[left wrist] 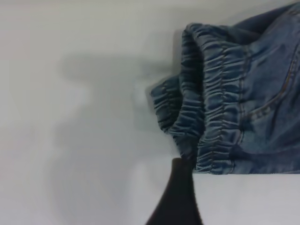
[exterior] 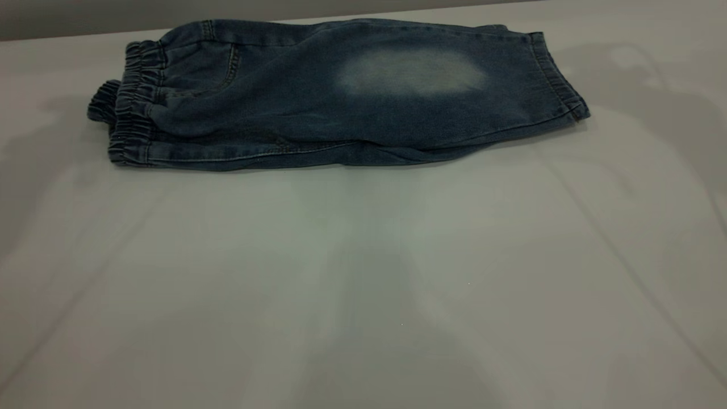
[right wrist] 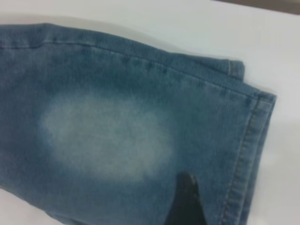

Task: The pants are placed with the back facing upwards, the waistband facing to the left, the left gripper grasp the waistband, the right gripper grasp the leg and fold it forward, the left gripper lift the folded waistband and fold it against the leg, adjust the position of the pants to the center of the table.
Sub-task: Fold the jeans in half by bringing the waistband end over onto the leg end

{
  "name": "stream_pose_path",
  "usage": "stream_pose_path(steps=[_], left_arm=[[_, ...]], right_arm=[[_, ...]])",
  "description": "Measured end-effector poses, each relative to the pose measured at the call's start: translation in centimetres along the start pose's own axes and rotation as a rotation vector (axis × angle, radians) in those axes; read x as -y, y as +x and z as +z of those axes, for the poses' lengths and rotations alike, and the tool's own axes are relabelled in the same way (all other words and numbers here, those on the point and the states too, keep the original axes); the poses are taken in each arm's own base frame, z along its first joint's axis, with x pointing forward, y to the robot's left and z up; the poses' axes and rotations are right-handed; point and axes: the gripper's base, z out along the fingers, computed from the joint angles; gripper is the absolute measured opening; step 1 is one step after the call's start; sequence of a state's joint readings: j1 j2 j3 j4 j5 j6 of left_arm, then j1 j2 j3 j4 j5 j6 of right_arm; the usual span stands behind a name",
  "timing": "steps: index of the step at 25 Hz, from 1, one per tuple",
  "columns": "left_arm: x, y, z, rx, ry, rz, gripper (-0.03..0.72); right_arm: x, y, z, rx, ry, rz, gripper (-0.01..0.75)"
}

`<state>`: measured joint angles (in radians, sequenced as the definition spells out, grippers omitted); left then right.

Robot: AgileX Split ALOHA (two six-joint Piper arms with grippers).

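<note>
The folded blue denim pants are laid on the grey table; the elastic waistband lies left. The left gripper is seen beside the waistband, the right gripper over the leg cuff; neither's spread can be told.

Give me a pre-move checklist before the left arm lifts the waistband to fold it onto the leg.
1. Pants already folded lengthwise, legs stacked: ok.
2. Waistband toward the left side, elastic bunched, one part sticking out past the stack: ok, but untidy.
3. Left end effector near the waistband's edge: ok; grip state: cannot tell.
4. Right end effector over the leg near the cuff: ok; grip state: cannot tell.
5. Pants centred on the table: not ok, they lie toward the far edge.
</note>
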<state>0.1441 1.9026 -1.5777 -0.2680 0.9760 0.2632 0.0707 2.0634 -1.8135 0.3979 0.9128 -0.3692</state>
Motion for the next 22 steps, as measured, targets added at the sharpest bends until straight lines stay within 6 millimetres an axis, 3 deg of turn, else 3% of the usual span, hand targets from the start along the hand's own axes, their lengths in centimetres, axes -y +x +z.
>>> stream_pose_path(steps=[2, 6, 15, 22], left_arm=[[-1.8, 0.1, 0.4, 0.007, 0.064, -0.025, 0.573], [-3.5, 0.1, 2.4, 0.032, 0.184, -0.060, 0.573], [-4.6, 1.1, 8.6, -0.058, 0.240, -0.110, 0.573], [-4.7, 1.3, 11.0, -0.046, 0.302, -0.115, 0.573]], right_arm=[[-0.2, -0.1, 0.0, 0.003, -0.006, 0.001, 0.475], [-2.3, -0.3, 0.6, 0.016, -0.051, -0.009, 0.475], [-7.2, -0.8, 1.8, 0.060, -0.090, -0.095, 0.475], [-7.5, -0.5, 2.6, 0.040, -0.099, -0.089, 0.475]])
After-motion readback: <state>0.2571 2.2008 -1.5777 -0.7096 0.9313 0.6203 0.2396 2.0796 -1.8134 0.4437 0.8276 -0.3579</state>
